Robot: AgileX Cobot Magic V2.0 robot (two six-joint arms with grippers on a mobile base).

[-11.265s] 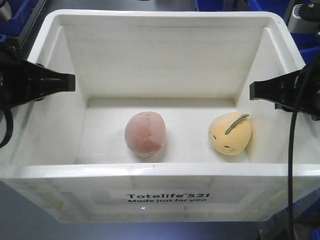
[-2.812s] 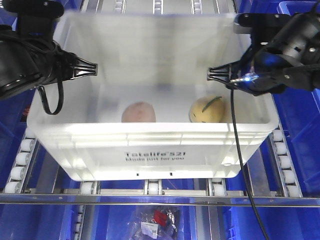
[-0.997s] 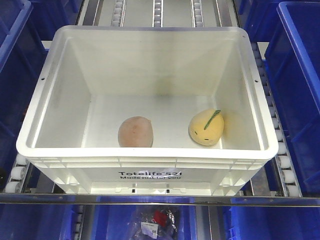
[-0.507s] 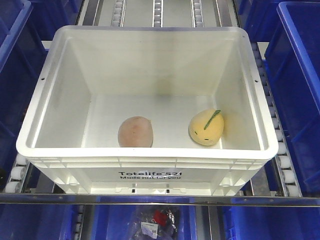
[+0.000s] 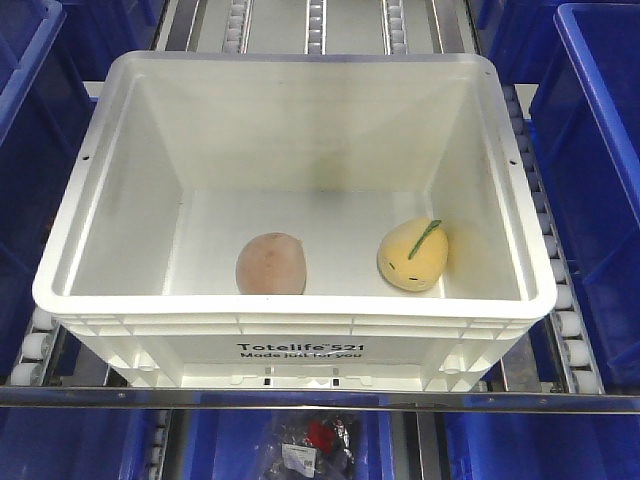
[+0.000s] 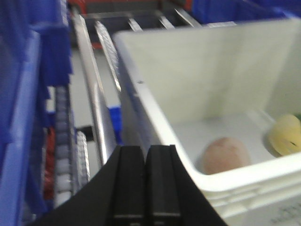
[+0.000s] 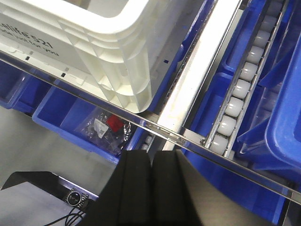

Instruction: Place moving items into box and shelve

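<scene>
Hands (image 6: 146, 188) off box (image 5: 300, 325) since shelving

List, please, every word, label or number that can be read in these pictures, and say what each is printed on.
"Totelife 521": black print on the front wall of the white crate.
"Made just for you": smaller line right under it, blurred and only just readable.
"...life 521": the same print, cut off, in the right wrist view.
Label on the bagged item below: too small to read.

L end effector (image 6: 146, 183): fingers pressed together, nothing held. R end effector (image 7: 151, 188): same, closed, empty.
</scene>
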